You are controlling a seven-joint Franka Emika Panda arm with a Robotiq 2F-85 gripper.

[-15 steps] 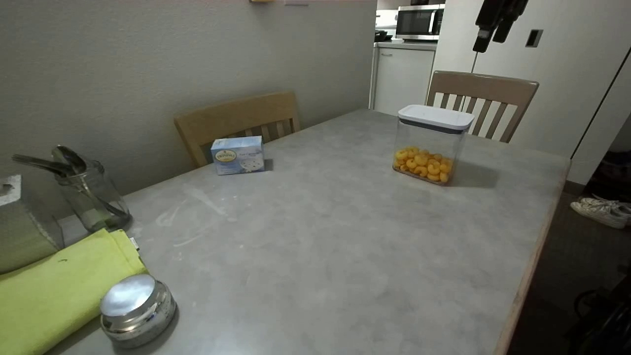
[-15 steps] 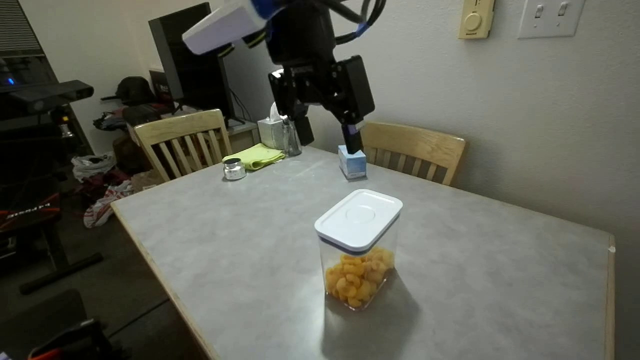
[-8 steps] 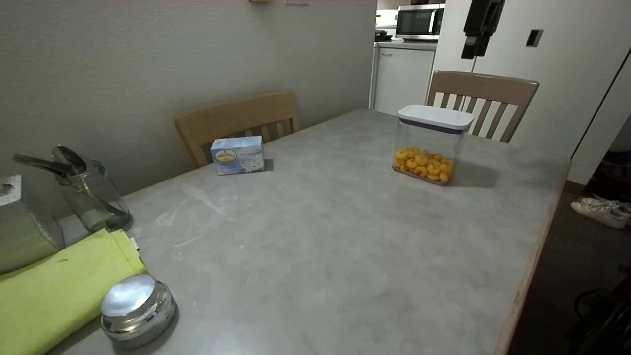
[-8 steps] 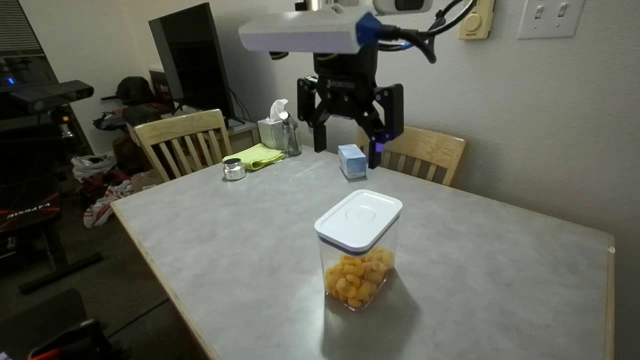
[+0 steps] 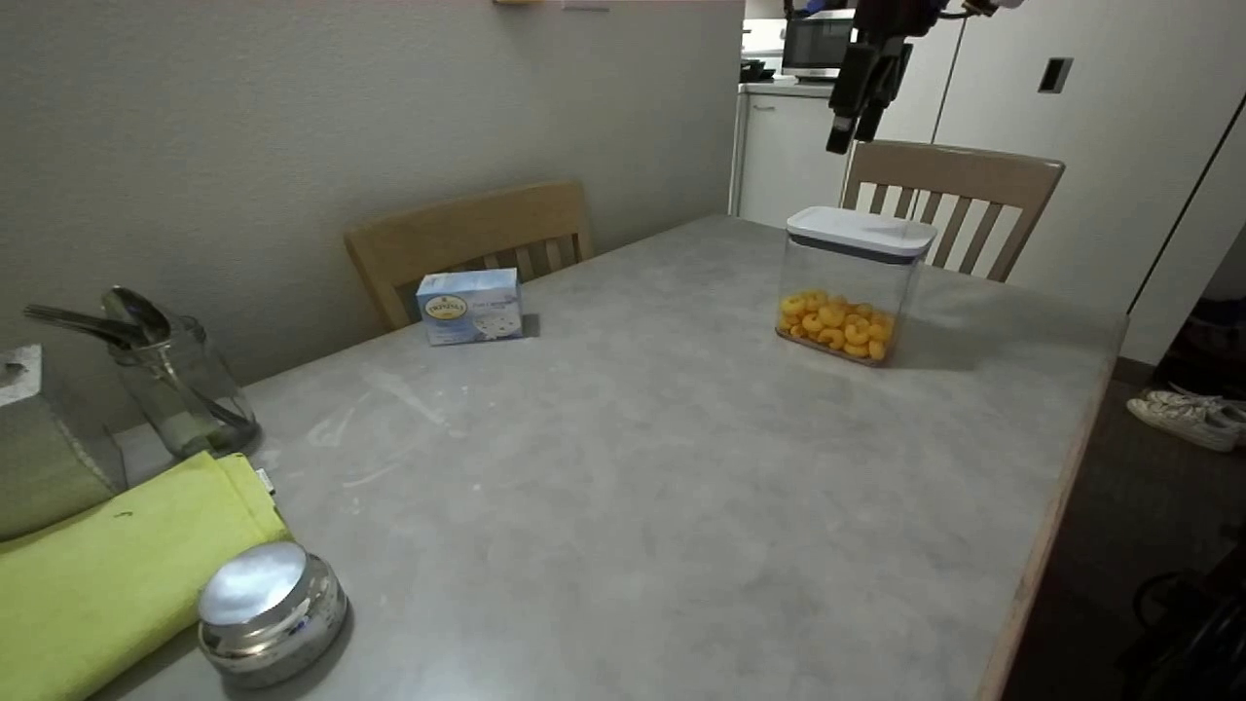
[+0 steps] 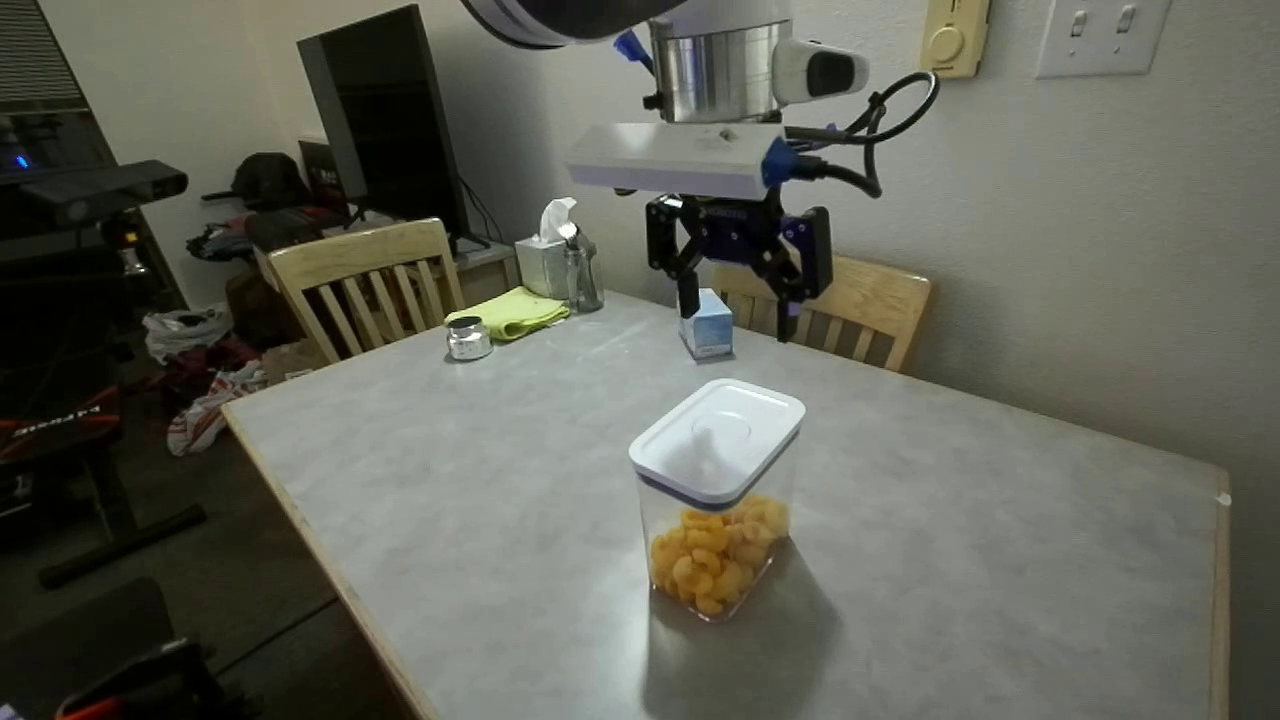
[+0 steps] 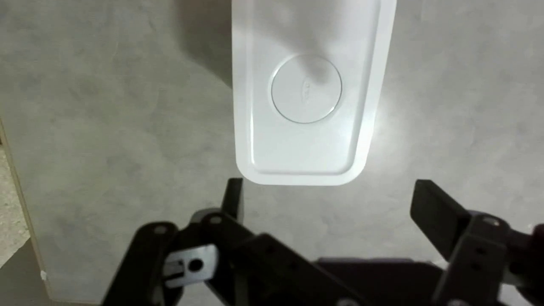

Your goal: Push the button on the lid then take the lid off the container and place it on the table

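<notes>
Grey table [image 6: 470, 490] before me: the gripper [image 6: 739, 320] hangs spread wide, the button [image 7: 306, 91] step apparently in hand, requiring centring, then descent.

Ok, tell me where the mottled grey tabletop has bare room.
The tabletop is bare between the clear plastic container, pale blue cardboard box and round metal jar, and from container to wooden edge. Crowded: the corner with the folded lime cloth, glass cutlery jar and grey tissue box.

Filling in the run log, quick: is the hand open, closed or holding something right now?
Hand: open, holding nothing, clear of the lid.
</notes>
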